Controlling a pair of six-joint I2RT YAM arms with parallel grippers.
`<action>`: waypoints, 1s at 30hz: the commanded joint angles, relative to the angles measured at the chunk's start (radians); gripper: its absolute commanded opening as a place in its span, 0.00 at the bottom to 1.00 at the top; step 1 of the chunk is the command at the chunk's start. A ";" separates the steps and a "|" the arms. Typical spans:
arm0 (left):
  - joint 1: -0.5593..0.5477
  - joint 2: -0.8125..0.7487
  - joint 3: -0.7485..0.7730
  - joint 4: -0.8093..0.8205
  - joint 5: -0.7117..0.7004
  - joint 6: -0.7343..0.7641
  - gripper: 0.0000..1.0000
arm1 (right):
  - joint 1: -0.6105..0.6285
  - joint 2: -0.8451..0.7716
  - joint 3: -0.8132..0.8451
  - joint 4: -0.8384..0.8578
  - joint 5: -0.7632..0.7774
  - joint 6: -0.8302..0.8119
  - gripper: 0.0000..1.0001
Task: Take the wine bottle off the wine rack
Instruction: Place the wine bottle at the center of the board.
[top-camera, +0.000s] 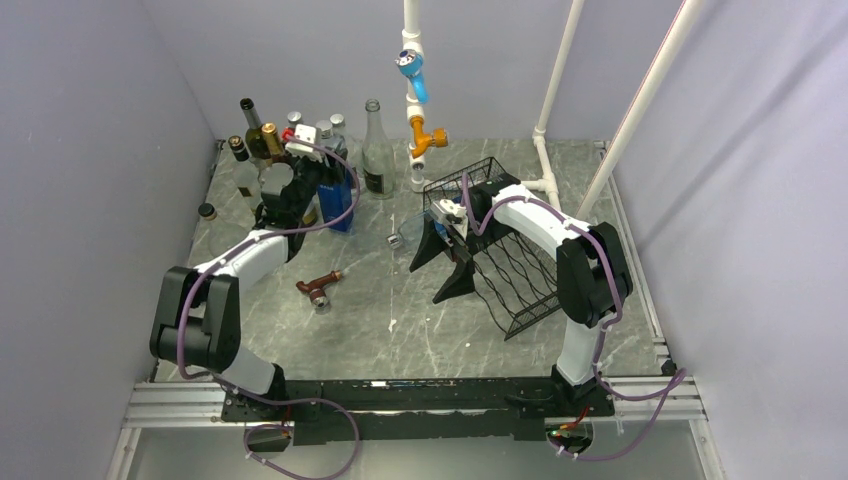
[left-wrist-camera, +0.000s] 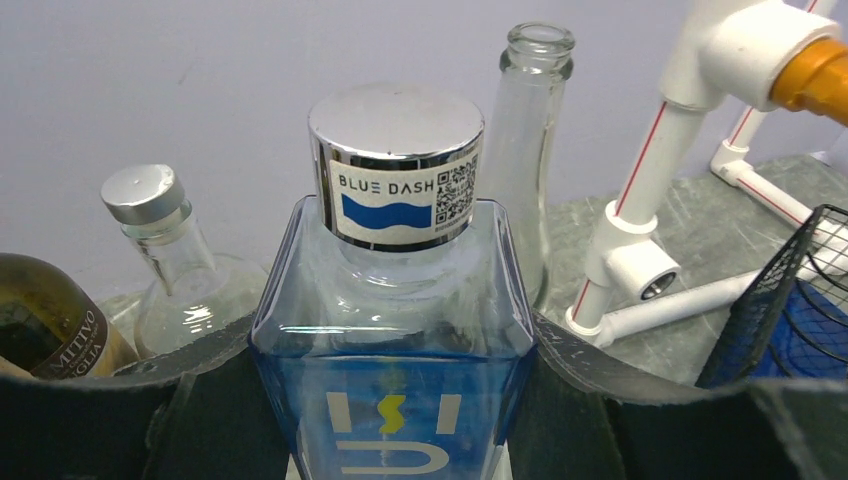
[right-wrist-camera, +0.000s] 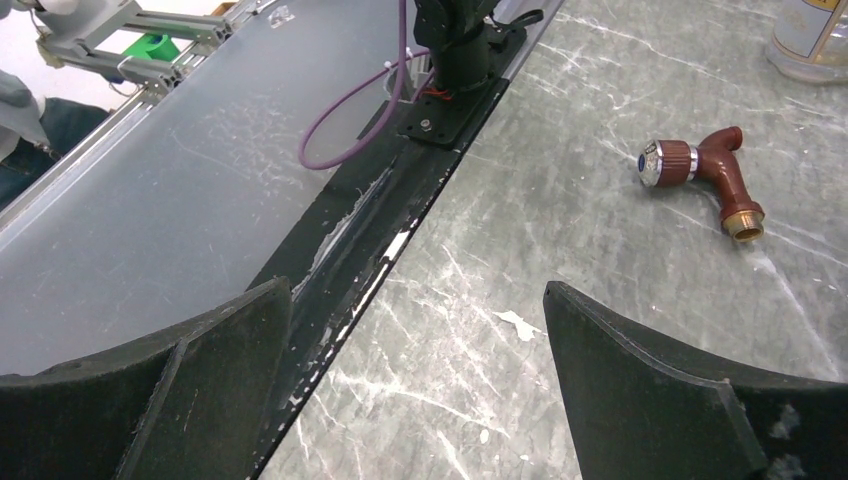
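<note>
The wine bottle (top-camera: 337, 195) is square, blue-tinted glass with a silver cap marked "BLUE DASH" (left-wrist-camera: 395, 165). It is held upright in the air at the back left, off the rack, next to a cluster of other bottles. My left gripper (top-camera: 303, 200) (left-wrist-camera: 395, 410) is shut on its body, with a black finger pressed on each side. The black wire-mesh wine rack (top-camera: 505, 255) stands at the right and holds a clear bottle; its corner shows in the left wrist view (left-wrist-camera: 775, 300). My right gripper (top-camera: 446, 262) (right-wrist-camera: 420, 385) is open and empty, just left of the rack and well above the table.
Several bottles (top-camera: 258, 140) stand at the back left, and a tall clear bottle (top-camera: 376, 150) (left-wrist-camera: 530, 140) behind the blue one. A white pipe frame (top-camera: 547, 150) (left-wrist-camera: 640, 250) with orange and blue fittings rises at the back. A brown tap fitting (top-camera: 318, 288) (right-wrist-camera: 705, 170) lies mid-table.
</note>
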 joint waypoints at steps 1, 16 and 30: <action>0.007 0.005 0.095 0.284 -0.023 0.036 0.00 | -0.005 -0.013 0.028 -0.008 -0.022 -0.045 0.99; 0.007 0.050 0.042 0.343 -0.085 0.036 0.31 | -0.010 -0.009 0.026 -0.007 -0.023 -0.050 0.99; 0.007 -0.031 -0.003 0.263 -0.102 0.035 0.74 | -0.012 -0.011 0.025 -0.008 -0.025 -0.049 0.99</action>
